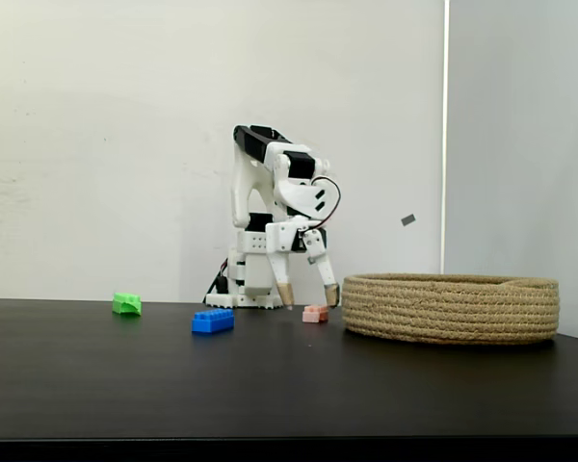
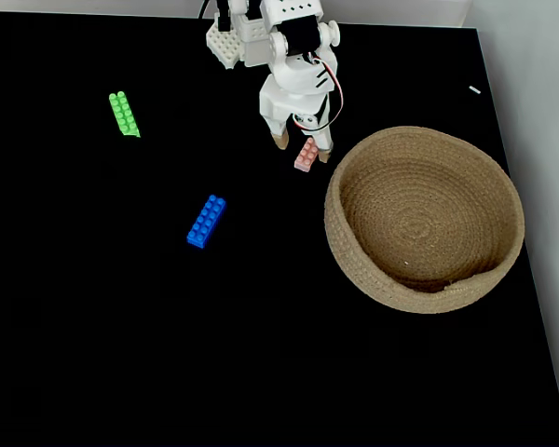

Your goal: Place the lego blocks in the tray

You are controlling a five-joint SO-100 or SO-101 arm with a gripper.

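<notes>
The pale pink lego block lies on the black table just left of the tray. My gripper is open and low over it, one tan-tipped finger on each side of the block. The blue lego block lies further out on the table, left of the gripper. The green lego block sits far left. The tray, a round basket of coiled tan rope, stands at the right with nothing inside.
The arm's white base stands at the back edge of the black table. A white wall rises behind it. The table's right edge runs close past the tray.
</notes>
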